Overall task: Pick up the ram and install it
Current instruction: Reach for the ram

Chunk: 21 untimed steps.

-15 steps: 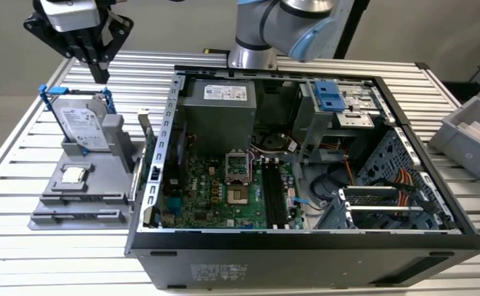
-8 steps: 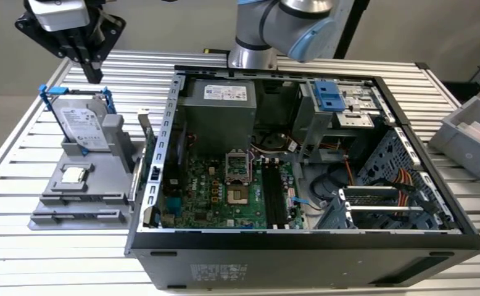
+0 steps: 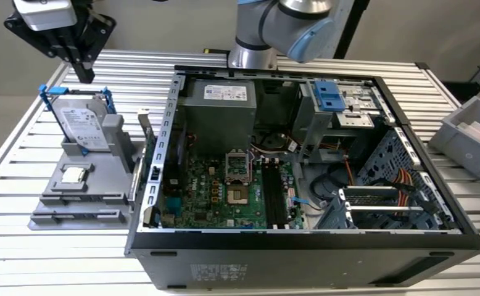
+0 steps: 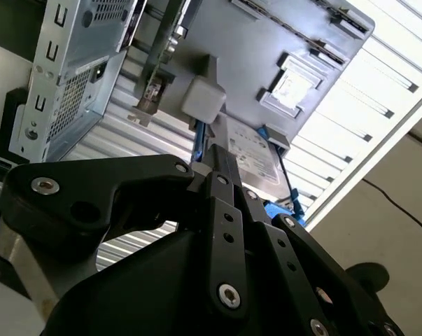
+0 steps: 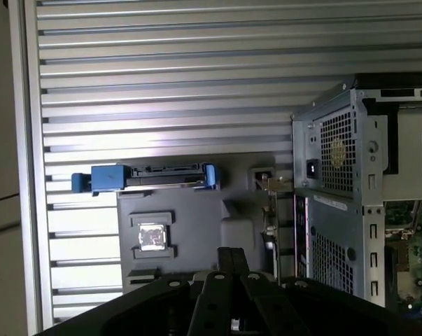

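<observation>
End effector point(image 3: 84, 75) closed tight, empty. Below and aside, ram point(image 3: 145, 139) on edge in grey holder point(image 3: 75, 191): likely light, stiff, fragile; best pinched across upper faces.

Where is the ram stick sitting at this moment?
In the exterior view the ram stands on edge in the grey holder on the exterior view's left, in front of the hard drive and the small square chip.

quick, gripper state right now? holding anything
Gripper: jaws closed, holding nothing; the ram stands apart from it in the grey holder.
</observation>
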{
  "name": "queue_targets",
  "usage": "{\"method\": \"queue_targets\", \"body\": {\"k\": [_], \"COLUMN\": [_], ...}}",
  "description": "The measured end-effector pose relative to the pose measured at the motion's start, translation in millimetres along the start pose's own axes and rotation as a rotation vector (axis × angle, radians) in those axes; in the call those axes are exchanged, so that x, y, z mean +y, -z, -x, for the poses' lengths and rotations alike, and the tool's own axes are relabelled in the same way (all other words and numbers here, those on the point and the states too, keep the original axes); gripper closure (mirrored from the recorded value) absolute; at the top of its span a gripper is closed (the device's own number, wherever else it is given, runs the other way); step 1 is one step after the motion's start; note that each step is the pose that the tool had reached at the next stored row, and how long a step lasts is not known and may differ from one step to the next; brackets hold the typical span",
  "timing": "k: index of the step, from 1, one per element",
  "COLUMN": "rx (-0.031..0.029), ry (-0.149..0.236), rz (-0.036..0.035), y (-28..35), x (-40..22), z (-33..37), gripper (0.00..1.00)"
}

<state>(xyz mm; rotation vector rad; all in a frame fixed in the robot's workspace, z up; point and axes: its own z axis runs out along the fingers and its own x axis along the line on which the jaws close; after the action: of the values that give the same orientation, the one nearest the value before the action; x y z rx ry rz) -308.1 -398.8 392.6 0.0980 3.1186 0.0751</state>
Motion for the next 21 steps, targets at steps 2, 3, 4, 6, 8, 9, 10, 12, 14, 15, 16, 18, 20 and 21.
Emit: {"method": "queue_targets", "body": {"k": [2, 3, 4, 6, 8, 9, 10, 12, 14, 15, 16, 18, 20, 21], "rx": [0.0, 0.0, 0.0001, 0.0, -0.0001, 0.0, 0.0, 0.0, 0.0, 0.0, 0.0, 0.0, -0.0001, 0.0], "ry": [0.0, 0.0, 0.0, 0.0, 0.0, 0.0, 0.0, 0.0, 0.0, 0.0, 0.0, 0.0, 0.0, 0.0], "rz": [0.0, 0.0, 0.0, 0.0, 0.0, 0.0, 0.0, 0.0, 0.0, 0.0, 0.0, 0.0, 0.0001, 0.0], "y": [0.1, 0.1, 0.2, 0.2, 0.2, 0.3, 0.3, 0.4, 0.5, 0.5, 0.5, 0.6, 0.6, 0.7], "x": [-0.2, -0.3, -0.4, -0.5, -0.7, -0.8, -0.9, -1.1, -1.3, -1.4, -1.5, -1.7, -1.9, -2.0], "z": [-3.1, -4.7, -6.2, -8.6, -11.4, -12.7, -14.1, -17.3, -20.4, -21.9, -23.5, -26.9, -30.0, -31.4], "gripper": [1.0, 1.0, 1.0, 1.0, 1.0, 1.0, 1.0, 1.0, 1.0, 1.0, 1.0, 1.0, 1.0, 1.0]}}
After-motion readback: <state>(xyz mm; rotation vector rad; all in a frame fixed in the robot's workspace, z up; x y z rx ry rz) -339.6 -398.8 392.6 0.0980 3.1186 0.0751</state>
